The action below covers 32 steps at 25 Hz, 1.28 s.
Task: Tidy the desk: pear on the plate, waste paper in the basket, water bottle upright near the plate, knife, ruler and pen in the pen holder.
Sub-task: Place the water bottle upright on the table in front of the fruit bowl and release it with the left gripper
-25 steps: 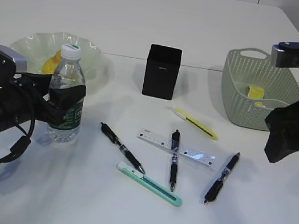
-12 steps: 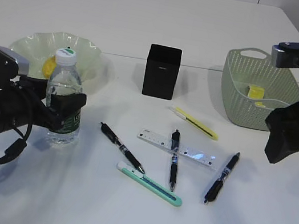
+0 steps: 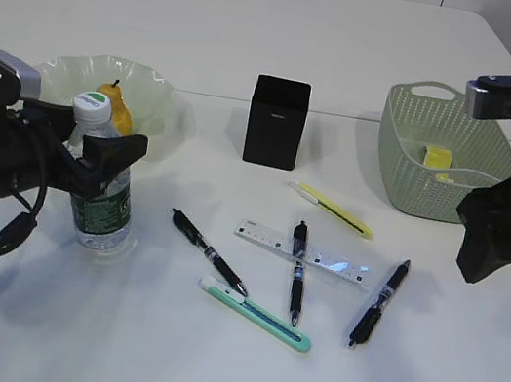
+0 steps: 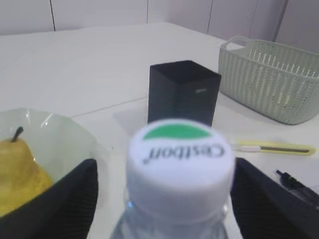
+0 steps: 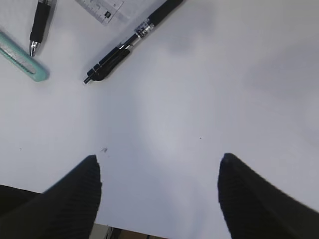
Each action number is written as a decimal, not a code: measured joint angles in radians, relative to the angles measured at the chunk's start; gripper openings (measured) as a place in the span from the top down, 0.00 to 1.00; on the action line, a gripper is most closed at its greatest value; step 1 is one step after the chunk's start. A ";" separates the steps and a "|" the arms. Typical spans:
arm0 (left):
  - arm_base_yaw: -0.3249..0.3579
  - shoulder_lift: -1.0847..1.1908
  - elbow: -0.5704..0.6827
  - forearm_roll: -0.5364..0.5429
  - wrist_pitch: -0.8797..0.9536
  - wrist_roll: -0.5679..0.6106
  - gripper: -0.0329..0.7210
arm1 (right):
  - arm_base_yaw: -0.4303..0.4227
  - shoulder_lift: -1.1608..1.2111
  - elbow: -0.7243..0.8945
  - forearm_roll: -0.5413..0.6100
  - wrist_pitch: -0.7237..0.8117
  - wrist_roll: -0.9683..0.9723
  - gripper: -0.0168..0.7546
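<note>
Bright, even light on the white table (image 3: 262, 44), shadows soft. Left wrist view: bottle cap (image 4: 180, 164) blurred, too close. Right wrist view stays sharp.

On the white cap (image 4: 180, 169) of the water bottle (image 3: 96, 185) we read, upside down, "Cestbon".

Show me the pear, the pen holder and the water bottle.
pear (image 3: 117, 109), exterior view, yellow body.
pen holder (image 3: 276, 127), exterior view, front face.
water bottle (image 4: 180, 160), left wrist view, white cap.
</note>
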 joint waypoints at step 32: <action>0.243 -0.245 0.130 -0.332 0.002 0.043 0.17 | 0.000 0.000 0.000 -0.006 0.023 0.000 0.28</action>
